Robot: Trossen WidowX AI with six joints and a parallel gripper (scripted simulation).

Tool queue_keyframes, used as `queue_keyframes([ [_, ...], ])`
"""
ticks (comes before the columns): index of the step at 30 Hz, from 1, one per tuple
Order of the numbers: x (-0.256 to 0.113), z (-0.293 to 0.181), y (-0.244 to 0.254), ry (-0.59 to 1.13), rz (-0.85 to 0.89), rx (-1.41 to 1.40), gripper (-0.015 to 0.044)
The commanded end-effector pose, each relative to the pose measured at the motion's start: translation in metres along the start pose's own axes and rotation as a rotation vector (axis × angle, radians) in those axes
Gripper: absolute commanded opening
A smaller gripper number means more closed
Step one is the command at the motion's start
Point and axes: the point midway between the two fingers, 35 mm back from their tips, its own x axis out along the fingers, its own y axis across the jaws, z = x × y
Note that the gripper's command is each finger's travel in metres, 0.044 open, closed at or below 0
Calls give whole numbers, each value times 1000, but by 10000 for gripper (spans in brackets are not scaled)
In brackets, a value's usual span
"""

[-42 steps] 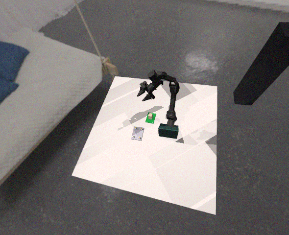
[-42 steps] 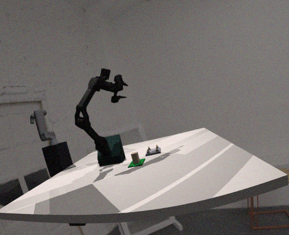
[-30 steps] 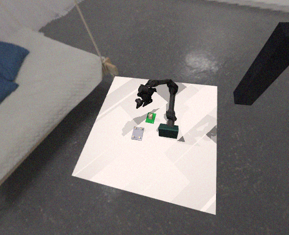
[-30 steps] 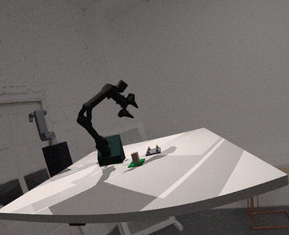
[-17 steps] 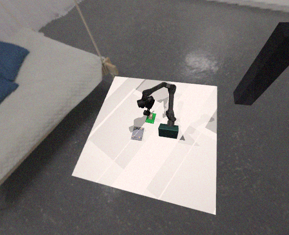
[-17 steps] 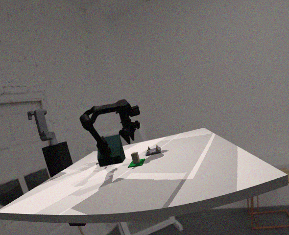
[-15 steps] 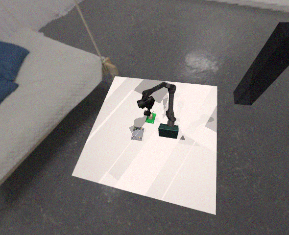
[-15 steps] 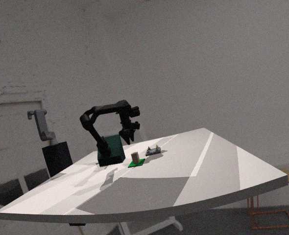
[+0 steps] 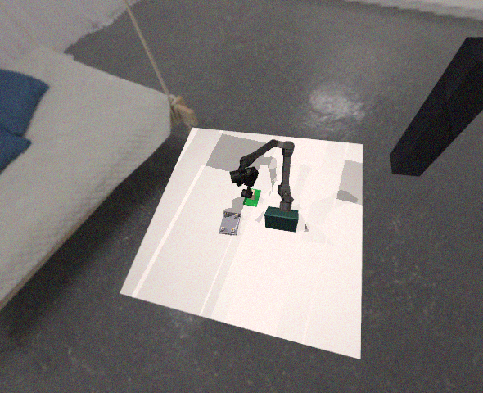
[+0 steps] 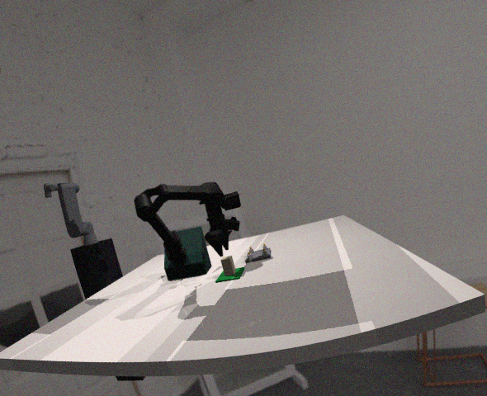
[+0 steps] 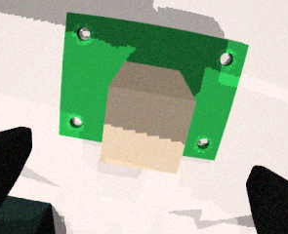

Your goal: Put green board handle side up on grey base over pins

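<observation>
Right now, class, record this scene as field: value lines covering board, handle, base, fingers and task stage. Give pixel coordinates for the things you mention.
board: green board (image 9: 256,203) (image 10: 224,278) (image 11: 82,83), flat on the table
handle: tan handle (image 10: 227,266) (image 11: 145,114), upright on the board
base: grey base (image 9: 230,223) (image 10: 258,255), beside the board, four gold-topped posts
fingers: open fingers (image 10: 221,252), above the handle, holding nothing
stage: board not yet on base

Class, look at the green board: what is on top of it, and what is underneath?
A tan square handle stands on the green board. Its underside faces the table, hidden from view.

Arm arched, elbow raised, forearm reaching outward, wrist bent down. End effector open, empty, pointing downward above counter.
</observation>
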Motion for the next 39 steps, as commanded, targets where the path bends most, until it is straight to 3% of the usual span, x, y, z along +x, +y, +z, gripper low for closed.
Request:
queue_keyframes([
  [1, 4, 1, 0, -8, 0, -2, 440],
  [39, 64, 2, -1, -9, -2, -1, 440],
])
